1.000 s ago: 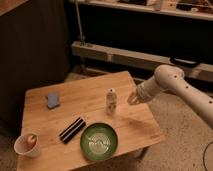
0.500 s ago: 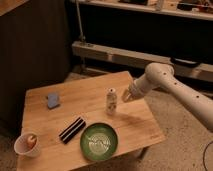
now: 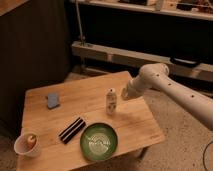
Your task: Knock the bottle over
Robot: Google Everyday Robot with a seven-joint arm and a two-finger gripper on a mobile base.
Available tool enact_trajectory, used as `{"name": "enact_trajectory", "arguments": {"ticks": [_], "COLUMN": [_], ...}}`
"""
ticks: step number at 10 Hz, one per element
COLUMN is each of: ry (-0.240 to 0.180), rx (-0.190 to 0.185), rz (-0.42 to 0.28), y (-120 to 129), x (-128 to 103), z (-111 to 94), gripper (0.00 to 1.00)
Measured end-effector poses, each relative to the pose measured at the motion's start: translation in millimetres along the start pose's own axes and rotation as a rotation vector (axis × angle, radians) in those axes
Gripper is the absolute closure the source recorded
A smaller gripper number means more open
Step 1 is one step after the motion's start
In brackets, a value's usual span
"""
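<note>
The bottle (image 3: 110, 101) is slim and pale with a white cap and a light label. It stands upright near the middle right of the wooden table (image 3: 85, 100). My gripper (image 3: 122, 95) is just to the right of the bottle, at about its upper half, very close to it or touching it. The white arm reaches in from the right.
A green bowl (image 3: 99, 141) sits at the front of the table. A black flat object (image 3: 72, 130) lies left of it. A whitish cup (image 3: 27, 145) stands at the front left corner. A blue-grey object (image 3: 53, 100) lies at the left. Metal rails run behind the table.
The arm has moved left toward the bottle, closing the gap between my gripper and the bottle. The bottle still stands upright in the same place.
</note>
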Motion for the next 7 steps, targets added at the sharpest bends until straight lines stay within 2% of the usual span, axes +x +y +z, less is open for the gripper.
{"name": "enact_trajectory", "arguments": {"ticks": [2,3,5,7], "ry": [0.041,0.081,0.130,0.149], "rx": [-0.006,-0.009,-0.018,-0.037], "rz": [-0.005,-0.002,-0.006,-0.029], "y": [-5,-6,-11,-18], "x": [-2,-1,-2,-14], "z": [4,5,8,16], "gripper": [1.00,1.00,1.00,1.00]}}
